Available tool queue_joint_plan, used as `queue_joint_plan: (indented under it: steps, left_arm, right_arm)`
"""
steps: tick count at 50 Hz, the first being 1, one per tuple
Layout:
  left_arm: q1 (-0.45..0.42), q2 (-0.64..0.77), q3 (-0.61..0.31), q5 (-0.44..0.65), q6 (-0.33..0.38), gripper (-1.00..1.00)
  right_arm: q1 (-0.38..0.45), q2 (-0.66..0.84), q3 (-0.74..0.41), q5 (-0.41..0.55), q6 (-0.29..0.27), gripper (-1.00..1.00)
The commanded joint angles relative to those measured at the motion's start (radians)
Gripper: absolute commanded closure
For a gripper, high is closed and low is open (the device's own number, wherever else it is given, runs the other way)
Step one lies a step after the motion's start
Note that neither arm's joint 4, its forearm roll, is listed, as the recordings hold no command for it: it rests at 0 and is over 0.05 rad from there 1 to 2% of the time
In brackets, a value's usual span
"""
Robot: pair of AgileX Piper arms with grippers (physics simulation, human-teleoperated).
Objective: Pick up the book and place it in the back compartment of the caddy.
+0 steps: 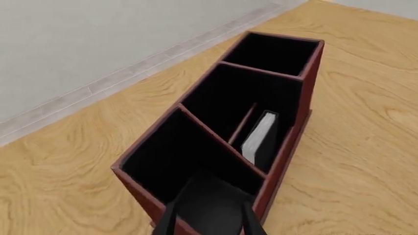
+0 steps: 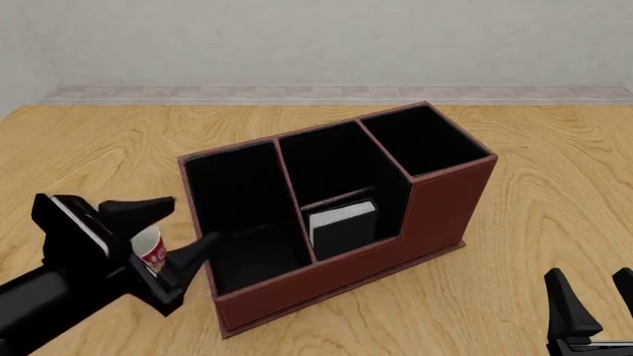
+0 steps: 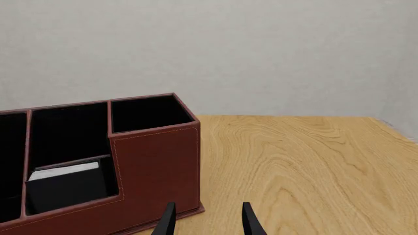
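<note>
The left tool [image 2: 183, 230], wide and empty, half hides a paper cup [image 2: 148, 248]; the book [image 2: 343, 220] stands in the caddy [image 2: 435, 200].

The reddish-brown leather-look caddy [image 2: 435, 208] with black lining and 4 cells sits on the table. The small thick black hardcover book [image 2: 343, 226] with white page edges stands upright in the small low-walled compartment [image 2: 361, 199], behind the stepped-down wall.

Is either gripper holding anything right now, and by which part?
No. The left gripper and the right gripper are both open and empty. The book already stands inside the caddy.
</note>
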Motion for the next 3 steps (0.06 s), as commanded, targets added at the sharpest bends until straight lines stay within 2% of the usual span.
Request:
queue_joint_plan:
  steps: [1,3]
  left_arm:
    - [0.039,-0.113,0.003,0.096,-0.006,-1.00]
    - [0.055,-0.146,0.005,0.122,-0.012,-1.00]
  right_arm:
    - [0.000,0.000,0.000,0.000,0.000,-1.00]
    - [0.000,0.000,0.000,0.000,0.000,-1.00]
